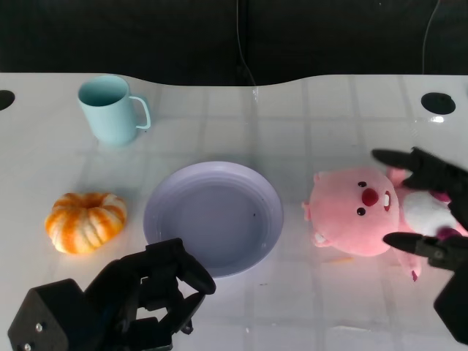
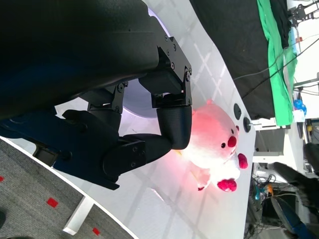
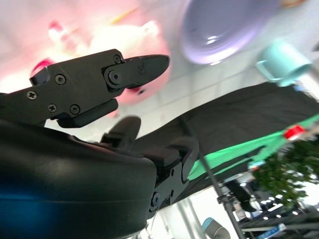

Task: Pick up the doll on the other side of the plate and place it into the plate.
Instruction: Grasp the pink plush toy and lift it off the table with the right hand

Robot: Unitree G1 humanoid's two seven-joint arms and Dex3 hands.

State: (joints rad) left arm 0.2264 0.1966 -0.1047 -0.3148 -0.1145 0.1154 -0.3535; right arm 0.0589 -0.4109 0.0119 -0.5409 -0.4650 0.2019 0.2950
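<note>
A pink plush doll with a red nose lies on the white table, right of the lavender plate. My right hand is at the doll's right side. Its fingers are spread, one above the doll's head and one below, and they do not clamp it. In the right wrist view that hand hovers over the doll, with the plate beyond. My left hand sits near the plate's front edge, fingers curled in on nothing. The left wrist view shows it before the plate and the doll.
A light blue mug stands at the back left and an orange pumpkin lies left of the plate. A round hole marks the table's back right. A dark cloth hangs behind the table's far edge.
</note>
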